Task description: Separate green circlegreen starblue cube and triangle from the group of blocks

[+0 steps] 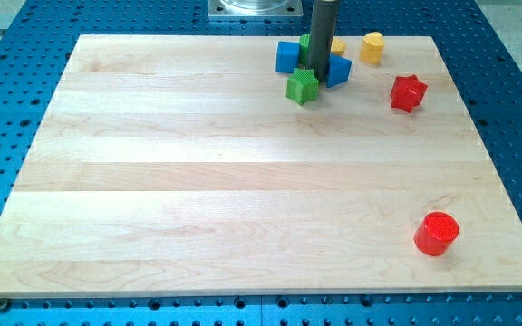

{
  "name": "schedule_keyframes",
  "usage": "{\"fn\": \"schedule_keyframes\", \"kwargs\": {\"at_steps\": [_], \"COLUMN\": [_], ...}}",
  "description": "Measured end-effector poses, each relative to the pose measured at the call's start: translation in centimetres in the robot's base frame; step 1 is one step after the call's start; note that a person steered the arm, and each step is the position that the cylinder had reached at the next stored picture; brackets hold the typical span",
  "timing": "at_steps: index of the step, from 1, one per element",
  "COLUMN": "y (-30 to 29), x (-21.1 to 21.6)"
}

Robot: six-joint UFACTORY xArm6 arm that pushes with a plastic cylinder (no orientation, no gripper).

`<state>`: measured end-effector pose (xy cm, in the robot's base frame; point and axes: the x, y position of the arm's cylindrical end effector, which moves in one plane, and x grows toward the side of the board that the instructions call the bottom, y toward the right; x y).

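A green star (302, 87) sits near the view's top, in front of a tight cluster. A blue cube (287, 57) is at the cluster's left and a blue triangle (337, 71) at its right. A green circle (305, 43) shows only as a sliver behind the rod. A yellow block (337, 45) peeks out behind the rod's right side. My tip (322, 82) stands between the green star and the blue triangle, touching or nearly touching both.
A yellow block (372, 46) stands apart at the top right. A red star (408, 92) lies right of the cluster. A red circle (437, 234) sits at the lower right. The wooden board (198, 199) rests on a blue perforated table.
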<state>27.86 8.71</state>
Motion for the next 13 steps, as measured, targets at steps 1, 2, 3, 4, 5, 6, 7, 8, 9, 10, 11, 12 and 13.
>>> {"fn": "schedule_keyframes", "kwargs": {"at_steps": [1,2,3,4,5,6,7,8,9,10,11,12,13], "y": [-2.3,-3.7,-2.6,0.4,3.2,3.6,2.7,-4.5,-9.9,-14.7,-18.3,-13.7,-16.2], "x": [-2.6,-2.1,-2.0,-2.0,-2.0,-2.1,-2.1,-2.1,-2.1,1.1,-0.8,-2.8,-4.4]}}
